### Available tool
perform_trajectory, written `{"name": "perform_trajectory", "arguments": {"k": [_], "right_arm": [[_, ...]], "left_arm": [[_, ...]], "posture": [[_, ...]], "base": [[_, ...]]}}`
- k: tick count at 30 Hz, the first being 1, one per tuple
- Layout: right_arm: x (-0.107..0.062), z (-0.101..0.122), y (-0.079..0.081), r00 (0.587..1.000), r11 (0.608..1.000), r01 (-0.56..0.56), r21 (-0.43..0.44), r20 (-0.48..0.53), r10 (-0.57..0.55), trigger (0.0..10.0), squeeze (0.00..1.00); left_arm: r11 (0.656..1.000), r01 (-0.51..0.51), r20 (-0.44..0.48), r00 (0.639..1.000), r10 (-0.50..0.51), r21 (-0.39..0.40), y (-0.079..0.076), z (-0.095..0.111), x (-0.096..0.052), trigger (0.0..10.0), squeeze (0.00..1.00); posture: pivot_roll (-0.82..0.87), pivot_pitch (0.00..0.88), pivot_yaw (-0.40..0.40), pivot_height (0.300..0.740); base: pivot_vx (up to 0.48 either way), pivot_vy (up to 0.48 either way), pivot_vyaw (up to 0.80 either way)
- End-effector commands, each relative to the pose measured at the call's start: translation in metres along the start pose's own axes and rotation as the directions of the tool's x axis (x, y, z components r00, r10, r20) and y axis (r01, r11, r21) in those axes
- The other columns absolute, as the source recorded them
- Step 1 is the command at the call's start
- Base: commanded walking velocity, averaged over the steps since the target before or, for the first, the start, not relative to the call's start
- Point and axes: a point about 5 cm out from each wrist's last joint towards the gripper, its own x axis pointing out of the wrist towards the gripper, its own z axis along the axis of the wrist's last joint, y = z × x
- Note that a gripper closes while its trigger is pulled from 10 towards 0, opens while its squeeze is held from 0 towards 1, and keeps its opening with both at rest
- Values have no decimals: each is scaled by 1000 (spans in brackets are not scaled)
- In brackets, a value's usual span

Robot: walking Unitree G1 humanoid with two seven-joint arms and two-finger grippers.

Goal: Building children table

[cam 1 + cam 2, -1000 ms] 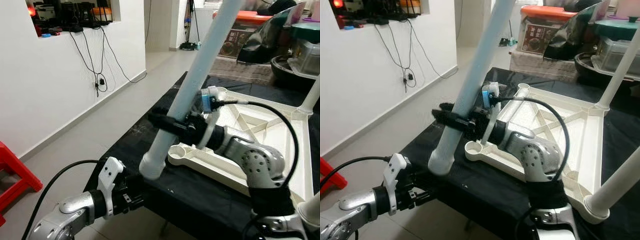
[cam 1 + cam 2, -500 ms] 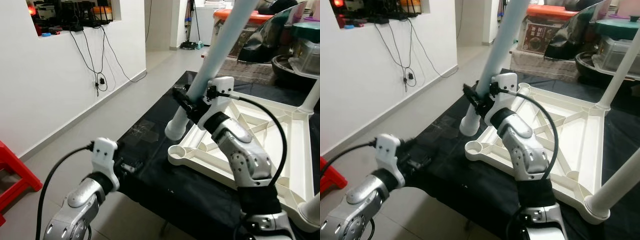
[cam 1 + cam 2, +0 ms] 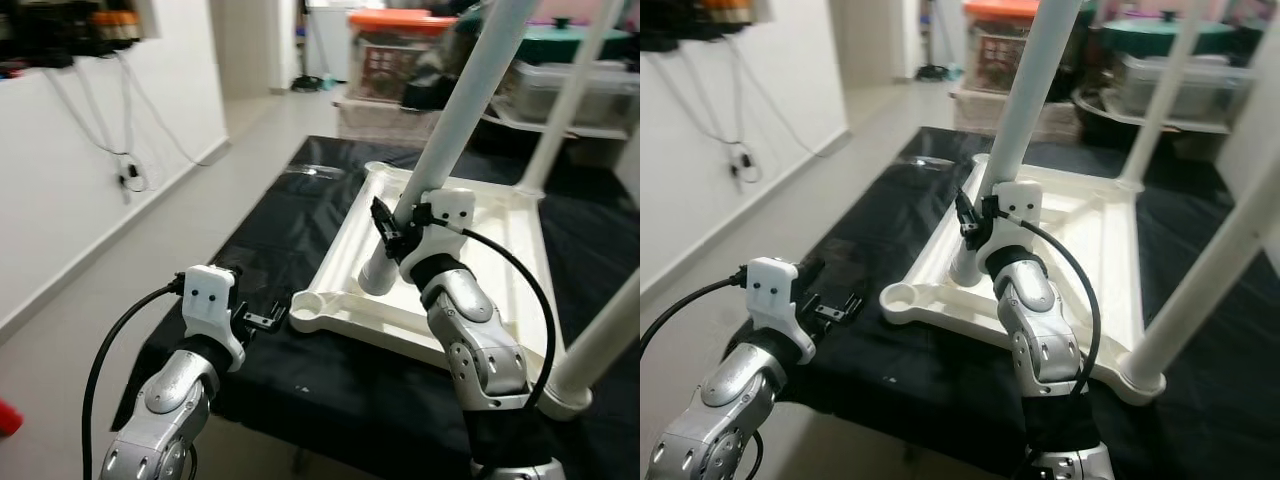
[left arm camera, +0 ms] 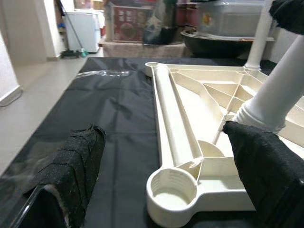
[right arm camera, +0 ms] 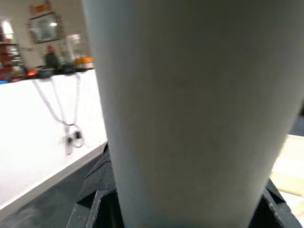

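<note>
A white plastic tabletop lies upside down on a black-covered table. My right gripper is shut on a long white leg, which leans up and to the right. The leg's lower end hangs over the tabletop's inside, just past the empty near-left corner socket. In the right wrist view the leg stands between the black fingers. My left gripper is open at the black table's near edge, left of that socket. Two other legs stand in right-hand corners.
Storage boxes with an orange lid and a grey tub stand behind the table. A white wall with hanging cables runs along the left, with bare floor between it and the table.
The camera has swung right. My right gripper carried the leg farther over the tabletop and more upright. My left gripper rose from near the table edge to beside the corner socket.
</note>
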Motion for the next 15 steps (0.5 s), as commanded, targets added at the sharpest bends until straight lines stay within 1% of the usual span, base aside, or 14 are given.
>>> {"name": "perform_trajectory", "arguments": {"k": [1,3,4,6,12,15], "right_arm": [[1,4,6,999,1000,-9,-9,33,9,10000,0],[1,4,6,999,1000,-9,-9,33,9,10000,0],[1,4,7,999,1000,-6,-12,37,6,10000,0],[1,5,8,999,1000,-3,-13,40,3,10000,0],[2,6,8,999,1000,8,-2,49,-8,10000,0],[3,8,8,998,1000,3,-1,55,-2,10000,0]], "left_arm": [[1000,-14,8,1000,14,5,0,2,0,10000,0],[1000,-14,8,1000,14,5,0,2,0,10000,0],[1000,-17,7,1000,17,3,1,2,0,10000,0],[1000,-22,-1,1000,22,-5,3,1,0,10000,0],[999,-30,-4,1000,30,14,4,1,1,10000,0],[999,-45,-5,999,45,12,6,0,1,10000,0]], "posture": [[86,0,-8,740],[86,0,-8,740],[87,0,-9,740],[87,0,-9,740],[85,0,-10,740],[85,0,-10,740]], "base": [[0,0,-769],[0,0,-769],[0,255,-769],[0,480,-769],[0,480,-769],[0,0,-769]]}}
